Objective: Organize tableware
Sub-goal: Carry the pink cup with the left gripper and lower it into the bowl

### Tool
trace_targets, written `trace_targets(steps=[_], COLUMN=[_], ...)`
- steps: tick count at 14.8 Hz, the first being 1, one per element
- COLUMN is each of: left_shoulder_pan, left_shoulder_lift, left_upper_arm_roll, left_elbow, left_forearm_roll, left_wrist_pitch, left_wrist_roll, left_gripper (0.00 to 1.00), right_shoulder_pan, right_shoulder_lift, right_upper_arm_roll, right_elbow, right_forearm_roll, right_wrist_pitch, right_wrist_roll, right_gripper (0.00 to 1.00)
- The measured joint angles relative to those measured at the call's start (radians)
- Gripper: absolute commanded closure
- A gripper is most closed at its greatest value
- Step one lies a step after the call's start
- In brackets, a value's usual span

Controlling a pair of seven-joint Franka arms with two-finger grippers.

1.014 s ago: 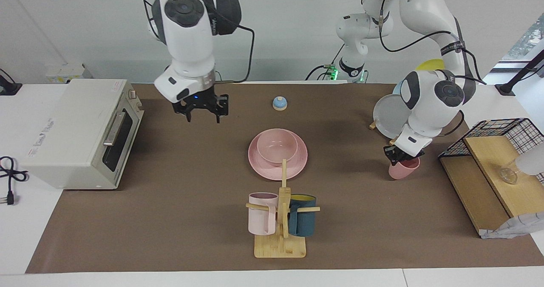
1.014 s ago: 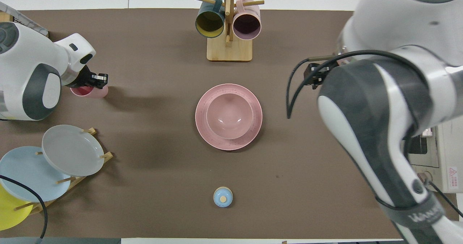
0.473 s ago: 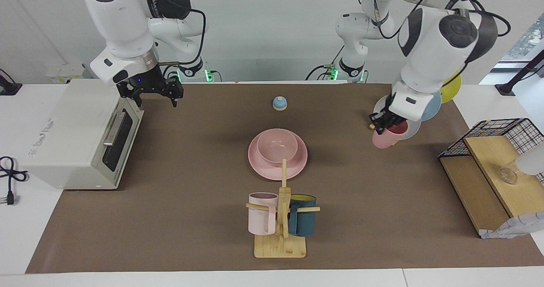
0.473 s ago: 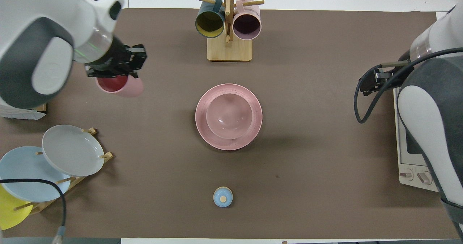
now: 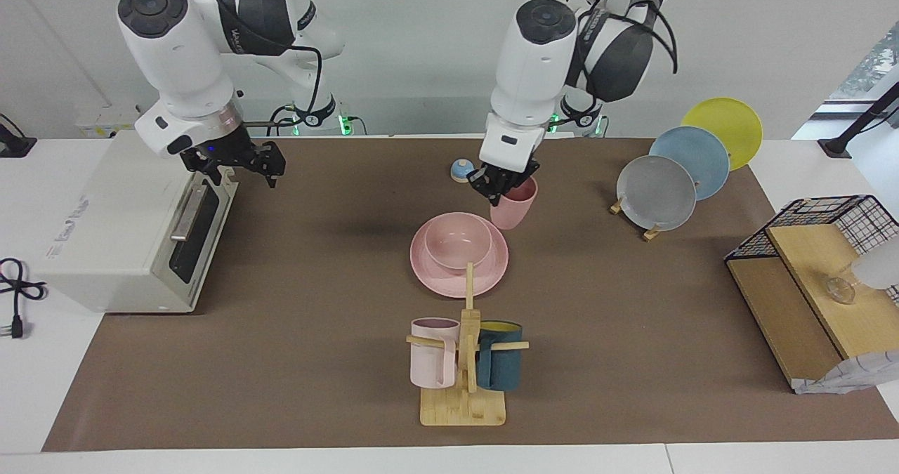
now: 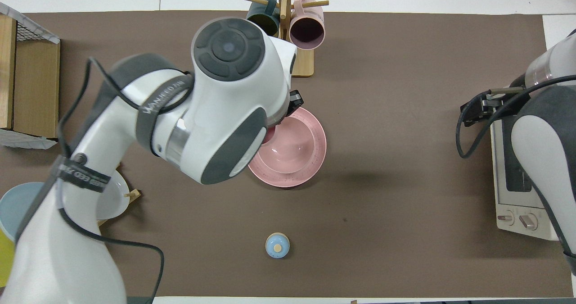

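The pink plate (image 5: 433, 279) lies mid-table with the pink bowl (image 5: 458, 244) on it; both also show in the overhead view, the plate (image 6: 312, 169) and the bowl (image 6: 294, 147). My left gripper (image 5: 501, 187) is shut on the rim of the small pink cup (image 5: 515, 207) and holds it tilted in the air, over the plate's edge beside the bowl. In the overhead view my left arm hides the cup almost wholly. My right gripper (image 5: 235, 168) hangs open and empty over the toaster oven's door edge, as the overhead view (image 6: 478, 109) also shows.
A wooden mug tree (image 5: 463, 397) with a pale pink and a dark blue mug stands farther from the robots than the plate. A rack (image 5: 653, 232) holds grey, blue and yellow plates. A small blue bell (image 5: 461, 170), a toaster oven (image 5: 119, 214) and a wire-and-wood shelf (image 5: 801, 277) stand around.
My left gripper lifted the pink cup from the table near the plate rack and carried it to over the plate's edge. My right gripper withdrew to over the toaster oven.
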Motion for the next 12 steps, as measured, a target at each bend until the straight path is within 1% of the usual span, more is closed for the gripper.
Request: trace_targets(steps=[4,7,9,12], left_shoulder_pan=[-0.05,-0.066,-0.079,-0.087], left_shoulder_lift=[0.007,0.008,0.015,0.04], left_upper_arm_roll=[0.0,0.0,0.0,0.001], left_elbow=[-0.099,-0.136,-0.157,-0.171], left_forearm_roll=[0.0,0.0,0.0,0.0], left_wrist_pitch=[0.086,0.127,0.15,0.191], left_wrist_roll=[-0.044,-0.061,-0.067,-0.072], left_gripper=[1.0,1.0,1.0,1.0], right_shoulder_pan=[-0.033,-0.036,-0.041,-0.054], right_shoulder_lift=[-0.004,-0.026,-0.049,-0.06], right_upper_arm_roll=[-0.001,-0.001,-0.001,0.0], right_elbow=[-0.017,-0.022,-0.05,-0.069], right_forearm_roll=[0.0,0.0,0.0,0.0], right_wrist_pitch=[0.031,0.03,0.032,0.106], right_wrist_roll=[-0.042,-0.058,-0.058,-0.058], right_gripper=[0.0,0.0,0.0,0.0])
